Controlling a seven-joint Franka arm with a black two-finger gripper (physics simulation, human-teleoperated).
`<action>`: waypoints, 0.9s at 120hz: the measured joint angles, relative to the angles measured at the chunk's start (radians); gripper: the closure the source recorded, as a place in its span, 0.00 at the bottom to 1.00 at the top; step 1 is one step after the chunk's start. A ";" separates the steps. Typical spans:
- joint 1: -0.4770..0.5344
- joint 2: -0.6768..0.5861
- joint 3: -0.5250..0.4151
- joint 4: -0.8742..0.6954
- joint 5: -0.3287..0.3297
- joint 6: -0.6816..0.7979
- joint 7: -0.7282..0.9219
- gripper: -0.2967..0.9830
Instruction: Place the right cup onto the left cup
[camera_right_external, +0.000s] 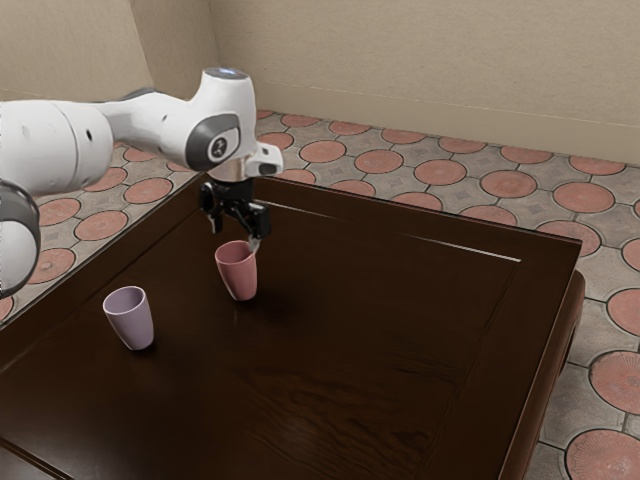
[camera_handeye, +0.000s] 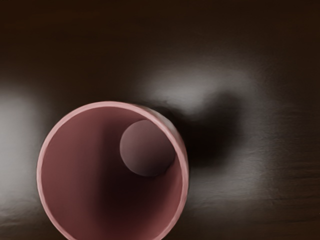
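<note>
- In the exterior view, the white arm (camera_right_external: 160, 120) is reaching in from the exterior view's left, over the dark wooden table (camera_right_external: 370, 330), and is pointing its black gripper (camera_right_external: 236, 239) downward.
- The jaws are standing wide apart at the mouth of the pink tapered cup (camera_right_external: 238, 275); one fingertip (camera_right_external: 254, 246) is showing right at the rim, on the exterior view's right, though whether it is touching I cannot tell.
- That pink cup is standing upright on the tabletop, mouth up, nearer than the lilac one to the table's far corner, which is lying behind the gripper.
- The lilac tapered cup (camera_right_external: 131, 320) is also standing upright and open, well apart from the pink one, toward the exterior view's left and closer to the camera, near the table's left-hand edge in that view.
- Around the table, a floor of round reddish tiles (camera_right_external: 441, 173) is spreading out to a beige wall (camera_right_external: 420, 60).
- In the wrist view, the camera is looking down into the pink cup, whose pale rim is circling an empty inside and a round bottom.
- Beside that cup, a dark shadow (camera_handeye: 220, 130) and soft sheens are lying across the wood.
</note>
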 joint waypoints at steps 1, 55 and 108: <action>0.000 0.003 0.000 0.000 0.000 0.004 0.001 0.23; -0.001 0.120 -0.004 0.000 -0.004 0.160 0.051 0.29; -0.002 0.127 -0.001 -0.010 -0.005 0.202 0.075 0.70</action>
